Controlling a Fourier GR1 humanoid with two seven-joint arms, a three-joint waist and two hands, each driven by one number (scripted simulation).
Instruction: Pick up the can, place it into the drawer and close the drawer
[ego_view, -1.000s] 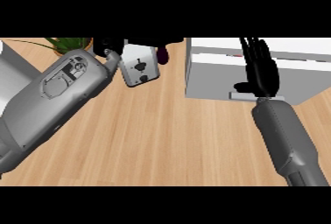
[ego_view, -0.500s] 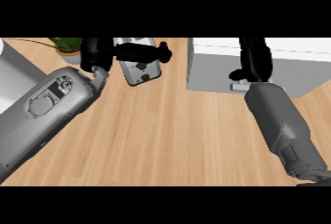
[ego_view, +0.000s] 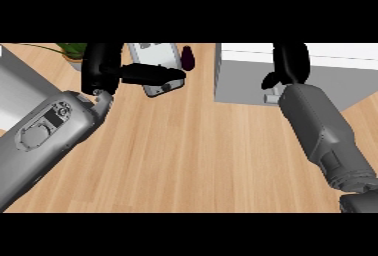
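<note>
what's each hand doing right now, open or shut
left hand: open
right hand: open

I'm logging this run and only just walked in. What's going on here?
The left hand is empty at the far side of the counter, beside a dark purple object. The right hand sits open at the drawer on the right. The can is already in the drawer, which is shut.
</note>
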